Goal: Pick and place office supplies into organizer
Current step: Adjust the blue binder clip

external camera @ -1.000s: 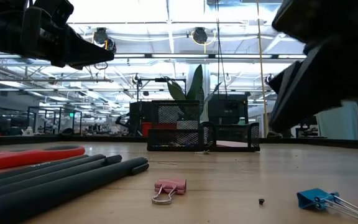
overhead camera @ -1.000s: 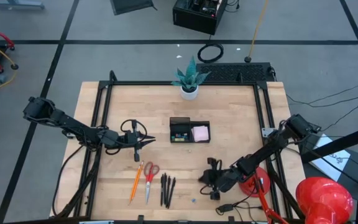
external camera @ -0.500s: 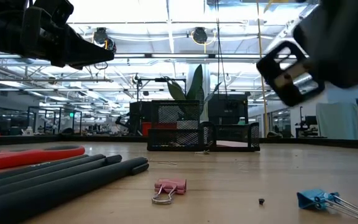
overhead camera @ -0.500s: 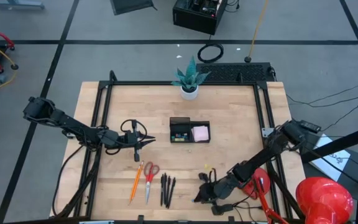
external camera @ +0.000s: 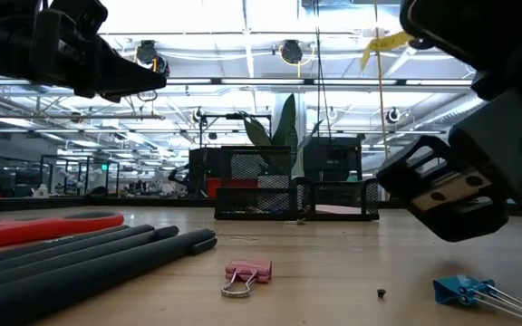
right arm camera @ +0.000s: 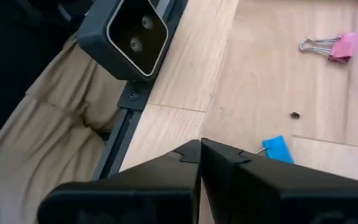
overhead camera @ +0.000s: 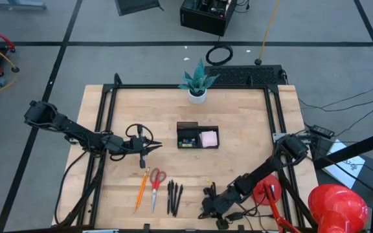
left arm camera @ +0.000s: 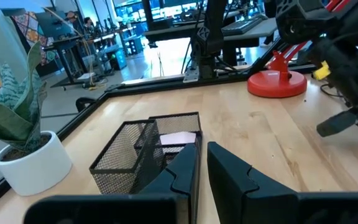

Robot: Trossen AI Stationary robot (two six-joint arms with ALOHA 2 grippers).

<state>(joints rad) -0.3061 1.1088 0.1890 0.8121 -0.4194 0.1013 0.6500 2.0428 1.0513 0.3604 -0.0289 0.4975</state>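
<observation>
Since a second ago the right gripper (overhead camera: 207, 206) has dropped toward six o'clock, jaws pressed together, empty, over the small blue binder clip (right arm camera: 277, 149). Next: spread and pinch it. Left gripper (overhead camera: 149, 147) waits at nine o'clock of the black mesh organizer (overhead camera: 197, 136), nearly closed.

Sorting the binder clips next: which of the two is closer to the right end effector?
The blue binder clip, lying just beyond the shut tips of the right end effector. The pink binder clip lies farther off across the table.
</observation>
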